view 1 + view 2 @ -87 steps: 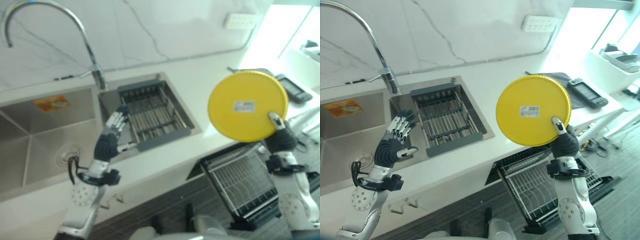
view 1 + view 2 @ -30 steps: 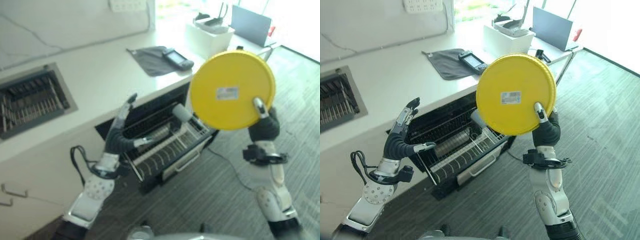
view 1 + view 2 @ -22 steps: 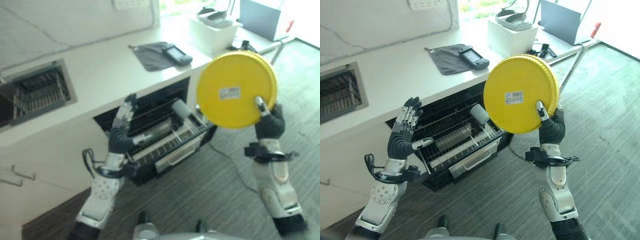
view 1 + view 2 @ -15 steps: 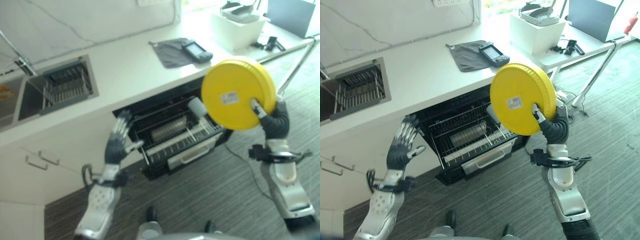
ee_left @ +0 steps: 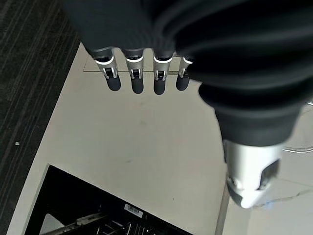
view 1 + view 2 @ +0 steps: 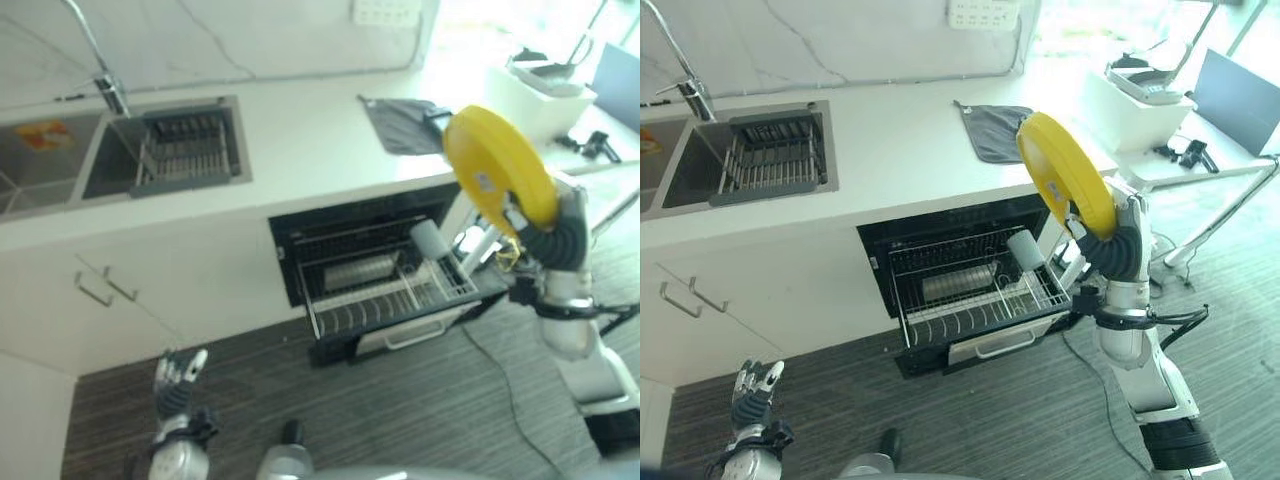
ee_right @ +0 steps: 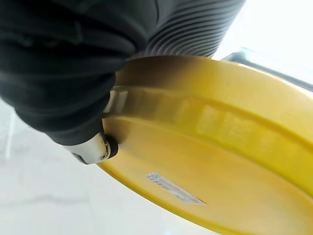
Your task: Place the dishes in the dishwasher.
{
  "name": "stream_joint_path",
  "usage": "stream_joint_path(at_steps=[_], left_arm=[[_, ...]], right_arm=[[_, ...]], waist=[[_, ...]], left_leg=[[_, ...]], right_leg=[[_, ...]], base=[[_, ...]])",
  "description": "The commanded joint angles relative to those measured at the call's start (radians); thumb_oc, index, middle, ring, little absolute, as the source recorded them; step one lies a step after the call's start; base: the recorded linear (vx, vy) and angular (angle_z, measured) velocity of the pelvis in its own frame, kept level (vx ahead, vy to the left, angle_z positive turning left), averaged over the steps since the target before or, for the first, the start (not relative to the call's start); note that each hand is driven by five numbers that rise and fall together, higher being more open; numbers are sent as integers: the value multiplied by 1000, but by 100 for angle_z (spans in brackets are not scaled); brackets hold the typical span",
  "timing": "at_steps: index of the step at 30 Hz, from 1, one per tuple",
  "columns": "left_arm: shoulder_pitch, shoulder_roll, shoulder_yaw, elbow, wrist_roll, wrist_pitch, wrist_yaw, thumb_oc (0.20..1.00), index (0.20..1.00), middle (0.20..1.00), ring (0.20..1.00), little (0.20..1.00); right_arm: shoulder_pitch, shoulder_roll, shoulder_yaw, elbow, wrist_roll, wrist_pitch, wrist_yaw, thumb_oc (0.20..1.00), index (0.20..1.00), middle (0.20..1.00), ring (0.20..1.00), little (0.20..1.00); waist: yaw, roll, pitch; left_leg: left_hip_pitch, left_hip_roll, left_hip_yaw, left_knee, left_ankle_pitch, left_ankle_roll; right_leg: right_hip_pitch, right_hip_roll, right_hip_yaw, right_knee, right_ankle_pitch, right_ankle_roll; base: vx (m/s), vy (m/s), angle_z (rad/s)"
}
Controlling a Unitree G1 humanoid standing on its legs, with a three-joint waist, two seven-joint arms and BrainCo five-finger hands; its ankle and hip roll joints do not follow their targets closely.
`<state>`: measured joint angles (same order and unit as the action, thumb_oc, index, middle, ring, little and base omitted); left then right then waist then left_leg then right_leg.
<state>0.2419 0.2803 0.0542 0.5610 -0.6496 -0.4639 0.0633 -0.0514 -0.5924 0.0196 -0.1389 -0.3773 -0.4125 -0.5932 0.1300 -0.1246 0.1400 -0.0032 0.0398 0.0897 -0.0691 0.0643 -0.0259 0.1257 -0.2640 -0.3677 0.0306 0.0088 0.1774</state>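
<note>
My right hand [image 6: 1118, 238] is shut on the lower rim of a round yellow plate [image 6: 1065, 183], thumb pressed on its labelled underside [image 7: 166, 188]. The plate is held tilted, nearly edge-on, above the right end of the pulled-out dishwasher rack [image 6: 975, 290]. The dishwasher [image 6: 330, 228] stands open under the white counter [image 6: 300, 150]. My left hand [image 6: 753, 388] hangs low near the dark floor at the lower left, far from the rack, its fingers [image 5: 134, 78] straight and holding nothing.
A pale cup [image 6: 1022, 248] and a metal cylinder [image 6: 950, 283] lie in the rack. The sink [image 6: 60, 165] with a grey drainer insert [image 6: 185, 150] is at the left. A grey cloth [image 6: 992, 130] lies on the counter, and a white box [image 6: 1140, 95] stands further right.
The camera has pulled back and swung, showing more of the counter and the sink. The plate has turned from face-on to nearly edge-on. My left hand has dropped from beside the rack toward the floor.
</note>
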Motion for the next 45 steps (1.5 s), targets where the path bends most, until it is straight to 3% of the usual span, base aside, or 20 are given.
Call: stream_joint_path(at_steps=[1,4,5,8,11,12,14,16,18,20,24,26,33,35,45], left_arm=[[-42,52,-26,-81,67,-15,-37,1000,1000,1000,1000,1000],[-62,73,-37,-43,66,-17,-11,1000,1000,1000,1000,1000],[-83,81,-30,-30,48,-3,0,1000,1000,1000,1000,1000],[-100,83,-33,-44,47,1,19,1000,1000,1000,1000,1000],[-96,70,-31,-32,30,7,57,1000,1000,1000,1000,1000],[-96,53,-22,-5,24,6,62,1000,1000,1000,1000,1000],[-90,33,-15,32,35,3,52,1000,1000,1000,1000,1000],[-74,13,-11,85,30,-14,47,1000,1000,1000,1000,1000],[-72,2,-5,136,24,-17,40,1000,1000,1000,1000,1000],[-78,-14,-1,209,52,-40,26,1000,1000,1000,1000,1000],[-59,-16,27,276,41,-5,1,1000,1000,1000,1000,1000],[-59,-14,59,327,18,-16,-11,1000,1000,1000,1000,1000],[-92,11,76,350,0,-15,-32,1000,1000,1000,1000,1000],[-91,12,59,351,21,-13,-34,1000,1000,1000,1000,1000],[-100,22,43,386,11,-17,-49,1000,1000,1000,1000,1000]], right_arm=[[-64,-47,-28,-17,-51,-92,-87,200,200,200,200,200],[-67,-56,-4,-2,-104,-109,-126,200,200,200,200,200],[-59,-64,2,2,-173,-122,-168,200,200,200,200,200],[-78,-79,25,41,-268,-114,-249,200,200,200,200,200],[-91,-127,22,45,-435,-84,-346,200,200,200,200,200],[-93,-154,27,41,-573,-47,-413,200,200,200,200,200],[-86,-205,28,30,-659,-1,-465,200,200,200,200,200],[-77,-253,41,48,-742,43,-534,200,200,200,200,200],[-74,-266,49,100,-800,76,-592,200,200,200,200,200],[-82,-265,60,145,-830,94,-630,200,200,200,200,200],[-72,-252,85,220,-844,55,-659,200,200,200,200,200],[-96,-245,134,260,-867,40,-642,200,200,200,200,200],[-143,-238,292,335,-882,-12,-559,200,200,200,200,200],[-151,-206,344,458,-842,-6,-546,200,200,200,200,200],[-212,-135,475,672,-869,-13,-531,200,200,200,200,200]], waist=[[2,51,-1],[-24,56,2],[-41,53,1],[-52,53,-2],[-50,49,-29],[-50,49,-34],[-46,43,-30],[-39,49,-25],[-45,68,-24],[-42,76,-31],[-26,80,-49],[-15,78,-51],[16,51,-55],[31,40,-55],[65,42,-57]], left_leg=[[45,28,-30,-18,-48,26],[48,33,-41,-18,-48,18],[52,31,-33,-18,-52,16],[73,34,-16,-18,-69,15],[95,45,2,-18,-74,5],[99,49,23,7,-73,-5],[50,45,36,139,-94,-19],[6,67,28,152,-73,-36],[2,126,70,62,3,-66],[26,113,32,0,3,-59],[56,74,-2,-14,-28,-42],[71,66,-5,-18,-39,-35],[46,66,-39,-18,-50,-28],[45,72,-38,-18,-51,-28],[51,69,-59,-18,-51,-28]], right_leg=[[-118,23,88,172,132,-15],[-133,91,146,76,82,-40],[-124,109,167,-13,93,-44],[-114,110,173,-91,125,-37],[-77,131,172,-118,98,-51],[-66,134,171,-118,87,-60],[-52,126,160,-118,82,-71],[-40,129,138,-118,73,-72],[-28,133,103,-118,54,-69],[-22,126,97,-118,40,-62],[-10,97,88,-118,47,-41],[-2,84,80,-118,51,-29],[-10,79,73,-118,54,-14],[1,79,59,-118,51,-11],[27,85,40,-118,37,-13]], base=[[102,-33,14],[121,-109,2],[179,-246,8],[162,-298,7],[222,-370,34],[204,-275,30],[115,-147,26],[86,-7,45],[56,101,46],[70,148,60],[118,215,10],[111,125,10],[21,6,4],[-6,-81,2],[0,-14,3]])
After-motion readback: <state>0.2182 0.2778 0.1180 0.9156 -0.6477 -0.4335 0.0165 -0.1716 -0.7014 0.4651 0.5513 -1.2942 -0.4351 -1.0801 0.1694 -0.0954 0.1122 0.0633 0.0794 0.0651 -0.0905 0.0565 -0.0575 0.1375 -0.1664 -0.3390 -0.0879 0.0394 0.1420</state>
